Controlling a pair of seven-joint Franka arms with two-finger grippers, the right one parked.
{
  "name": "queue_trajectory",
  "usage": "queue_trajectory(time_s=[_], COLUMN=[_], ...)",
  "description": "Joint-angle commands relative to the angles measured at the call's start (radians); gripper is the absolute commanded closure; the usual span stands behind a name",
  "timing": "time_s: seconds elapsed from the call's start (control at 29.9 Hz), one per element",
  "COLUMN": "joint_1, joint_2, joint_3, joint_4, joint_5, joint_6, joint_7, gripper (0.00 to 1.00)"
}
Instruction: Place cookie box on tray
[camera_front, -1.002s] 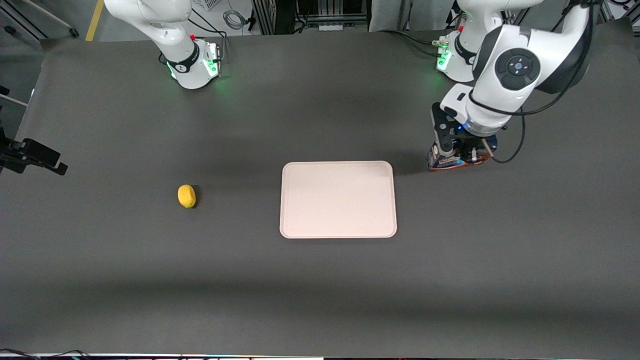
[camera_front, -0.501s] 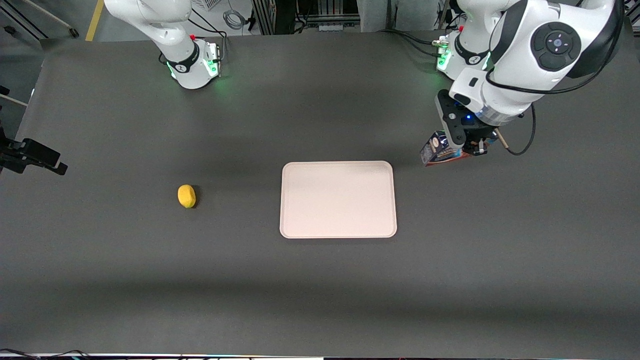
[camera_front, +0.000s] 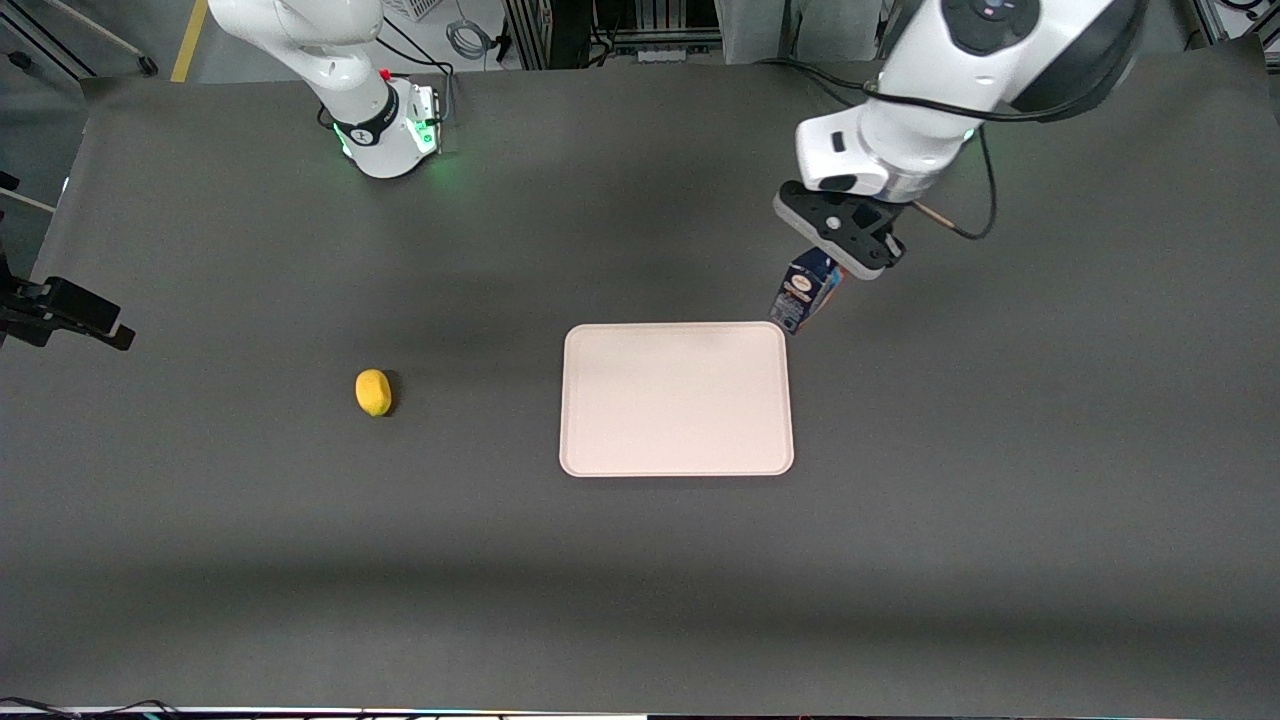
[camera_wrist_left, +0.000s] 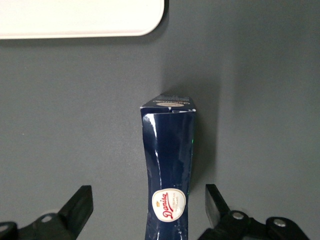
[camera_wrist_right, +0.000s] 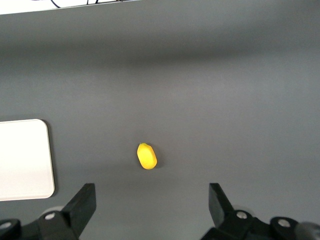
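Note:
The cookie box (camera_front: 801, 294), a narrow navy carton with a white oval logo, hangs tilted in the air, held by my left gripper (camera_front: 838, 270). It is just off the tray's corner that lies toward the working arm's end and farther from the front camera. In the left wrist view the cookie box (camera_wrist_left: 168, 165) runs out from the gripper (camera_wrist_left: 167, 234), its sides pinched inward at the waist. The tray (camera_front: 676, 398), pale pink with rounded corners, lies flat mid-table with nothing on it; its corner (camera_wrist_left: 75, 20) shows past the box.
A small yellow lemon-like object (camera_front: 372, 391) lies on the dark table toward the parked arm's end, level with the tray. It also shows in the right wrist view (camera_wrist_right: 147, 156) beside the tray's edge (camera_wrist_right: 22, 160).
The gripper has lifted the cookie box off the table and carried it toward the tray, from well off toward the working arm's end to just beside the tray's corner. The box now tilts more.

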Motion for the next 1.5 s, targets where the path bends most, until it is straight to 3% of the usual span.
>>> queue_trajectory(time_s=[0.0, 0.23, 0.37, 0.53, 0.73, 0.97, 1.47], joint_1=[0.001, 0.003, 0.006, 0.006, 0.001, -0.008, -0.005], joint_2=[-0.056, -0.175, -0.279, -0.427, -0.574, -0.677, -0.757], joint_3=[-0.014, -0.014, 0.014, 0.1, 0.301, 0.454, 0.552], joint_4=[0.049, 0.184, 0.222, 0.225, 0.219, 0.179, 0.083], joint_5=[-0.053, -0.316, -0.396, -0.428, -0.581, -0.575, -0.554], joint_6=[-0.088, -0.301, -0.413, -0.488, -0.573, -0.605, -0.55], joint_7=[0.072, 0.361, 0.459, 0.661, 0.92, 0.984, 0.984], gripper=[0.0, 0.0, 0.0, 0.0, 0.0, 0.0, 0.0])
